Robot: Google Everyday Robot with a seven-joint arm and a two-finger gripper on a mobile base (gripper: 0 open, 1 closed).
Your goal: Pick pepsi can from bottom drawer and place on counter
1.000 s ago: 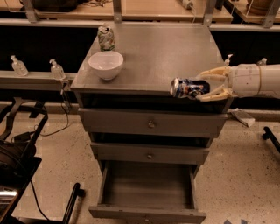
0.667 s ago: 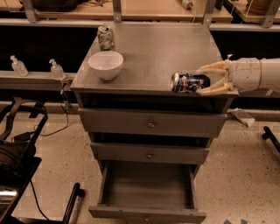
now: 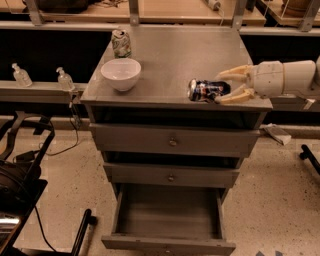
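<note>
**Pepsi can down on the counter, gripper clamped on it**

From my seat I see the pepsi can [image 3: 206, 91] lying on its side on the counter [image 3: 180, 55], close to the front edge and towards the right corner. Its silver end faces left. The gripper [image 3: 221, 89] comes in from the right at counter height. One pale finger runs along the far side of the can and the other along the near side, both against its right-hand part, so I read it as gripping the can. The cream-coloured arm [image 3: 292, 77] stretches off the right edge of the view.

The bottom drawer [image 3: 169, 244] stands pulled out below, and I can see its bare grey floor. The two knobbed drawers above it, top [image 3: 172, 141] and middle [image 3: 171, 177], sit pushed in.

Elsewhere on the counter, a white bowl [image 3: 120, 74] stands upright near the front left. A pale green-white can [image 3: 120, 43] stands behind it near the back left corner, well apart from the pepsi can.

Two small clear bottles [image 3: 21, 75] [image 3: 65, 79] stand on the ledge left of the cabinet (I cannot make out what is in them). A wooden shelf [image 3: 175, 7] runs along behind the counter.
</note>
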